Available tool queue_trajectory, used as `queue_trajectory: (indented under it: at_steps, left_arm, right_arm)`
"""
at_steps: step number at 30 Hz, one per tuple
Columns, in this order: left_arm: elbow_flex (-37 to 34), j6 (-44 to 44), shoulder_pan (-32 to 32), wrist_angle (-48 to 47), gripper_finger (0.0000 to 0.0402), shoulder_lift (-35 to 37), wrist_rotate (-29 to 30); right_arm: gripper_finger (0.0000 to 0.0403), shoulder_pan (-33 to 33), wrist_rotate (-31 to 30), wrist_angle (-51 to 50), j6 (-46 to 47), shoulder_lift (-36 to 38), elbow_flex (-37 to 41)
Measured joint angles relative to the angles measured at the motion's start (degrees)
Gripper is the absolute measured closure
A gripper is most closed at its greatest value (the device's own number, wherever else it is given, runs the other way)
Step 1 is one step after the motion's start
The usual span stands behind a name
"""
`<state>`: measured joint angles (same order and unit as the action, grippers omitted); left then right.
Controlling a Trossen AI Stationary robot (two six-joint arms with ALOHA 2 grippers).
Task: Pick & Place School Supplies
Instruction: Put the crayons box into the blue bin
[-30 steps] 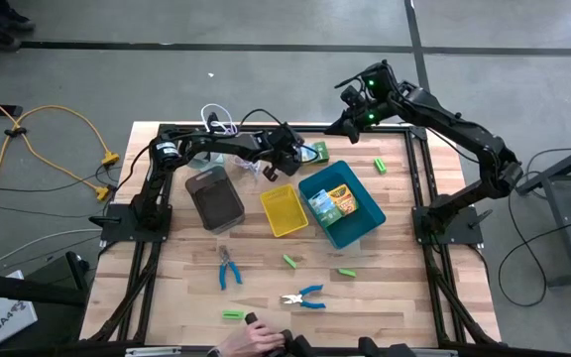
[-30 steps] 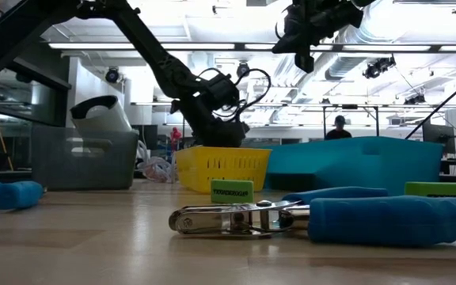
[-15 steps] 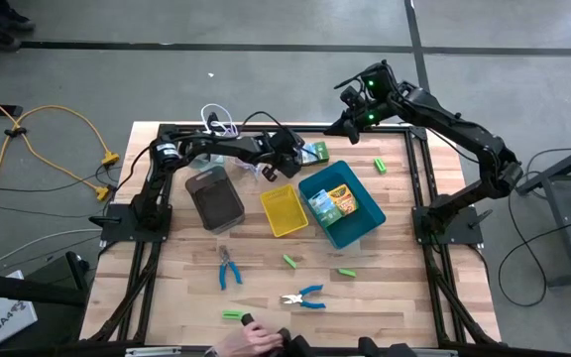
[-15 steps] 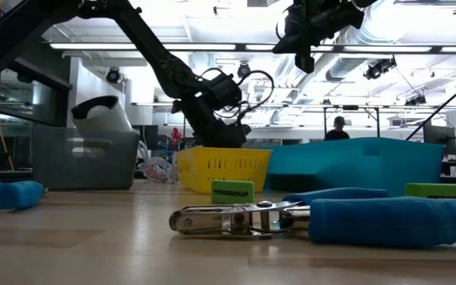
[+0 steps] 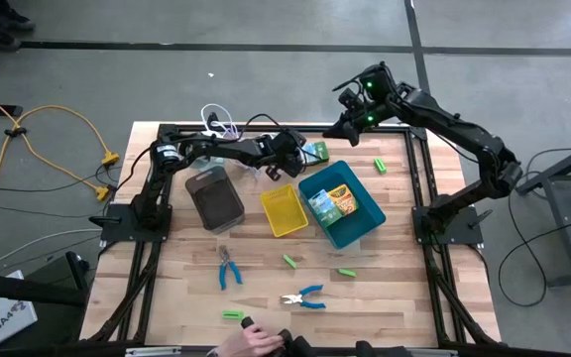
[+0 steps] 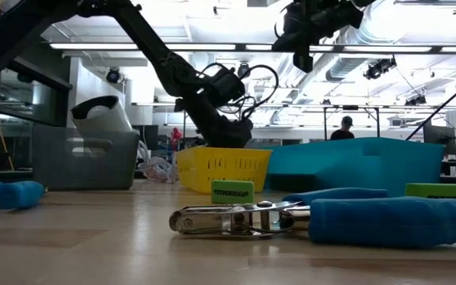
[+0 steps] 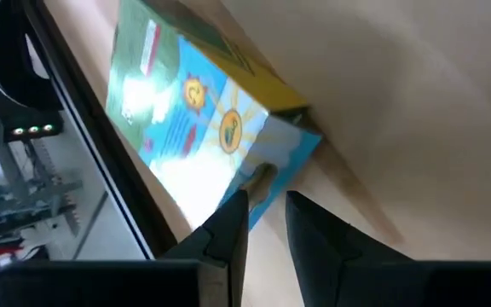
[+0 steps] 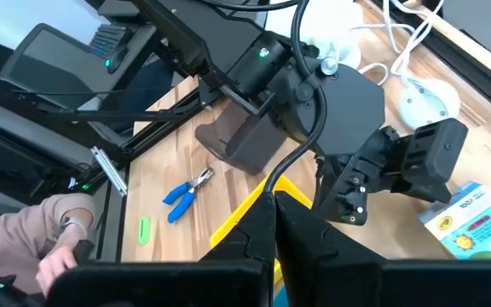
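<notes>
Left gripper (image 7: 267, 217) low at the far edge of the wooden table (image 5: 385, 288), its two dark fingers (image 7: 225, 228) slightly apart at a corner of the small green, blue and yellow printed box (image 7: 203, 119), which lies flat just beyond the yellow tray (image 5: 285, 210). Right gripper (image 8: 273, 223) raised above the far right of the table, fingers pressed together, nothing between them. In the blue tray (image 5: 342, 204), two printed packs, one yellow-orange and one blue-green. Near the front, two blue-handled plier-like tools (image 5: 229, 268), well apart from each other, with bright-green blocks (image 5: 289, 261) scattered around. One more green block (image 5: 380, 165) alone by the far right edge. Grey tray (image 5: 214, 196) to the left of the yellow one.
</notes>
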<state>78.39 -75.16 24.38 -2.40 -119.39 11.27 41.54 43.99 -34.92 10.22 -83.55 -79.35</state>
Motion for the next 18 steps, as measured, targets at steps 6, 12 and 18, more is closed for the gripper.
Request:
queue_trajectory:
  at_steps: [6,12,18]
  left_arm:
    - [0.0,2.1,0.1,-0.6,0.0326,0.0,-1.0]
    - [0.0,3.5,0.1,-0.5,0.0326,0.0,-1.5]
    - [0.0,3.6,0.1,-0.6,0.0326,0.0,-1.5]
  right_arm:
    - [0.0401,0.0,-0.1,0.0,0.0,0.0,0.0]
    - [0.0401,0.0,-0.1,0.0,0.0,0.0,0.0]
    - [0.0401,0.0,-0.1,0.0,0.0,0.0,0.0]
